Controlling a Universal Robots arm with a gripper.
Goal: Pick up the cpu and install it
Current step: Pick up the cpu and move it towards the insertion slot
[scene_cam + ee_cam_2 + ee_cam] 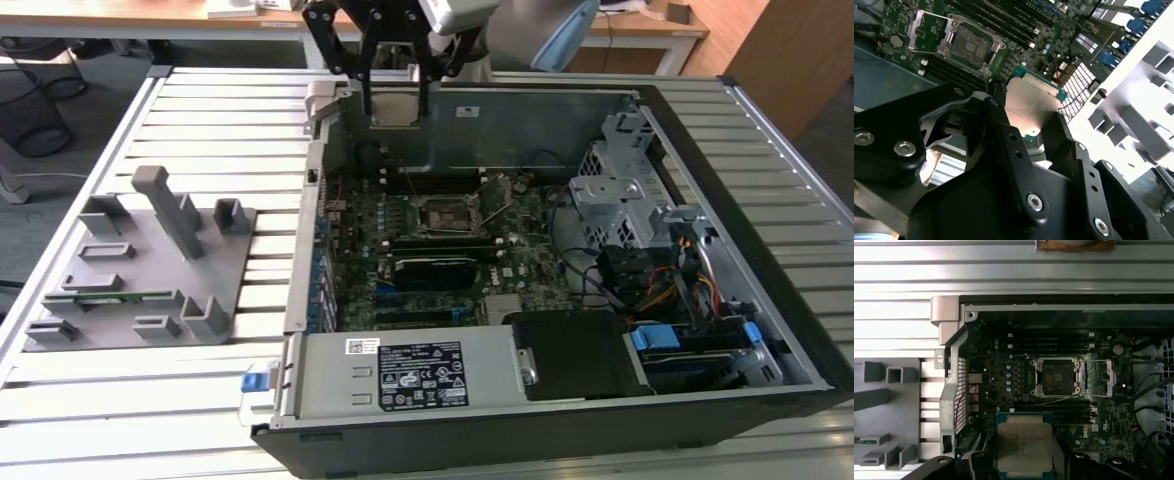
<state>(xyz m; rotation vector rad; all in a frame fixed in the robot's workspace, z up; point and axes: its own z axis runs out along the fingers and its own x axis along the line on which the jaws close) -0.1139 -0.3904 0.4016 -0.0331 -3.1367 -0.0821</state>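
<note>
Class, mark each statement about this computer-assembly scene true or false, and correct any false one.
1. The gripper holds the cpu between its fingers. True.
2. The cpu sits in the motherboard socket. False: the socket is empty with its cover swung open, and the cpu is held clear of it in the gripper.
3. The computer case lies open, with the motherboard exposed. True.
4. The grey fixture stands beside the case on the exterior view's right. False: it stands on the exterior view's left.
</note>
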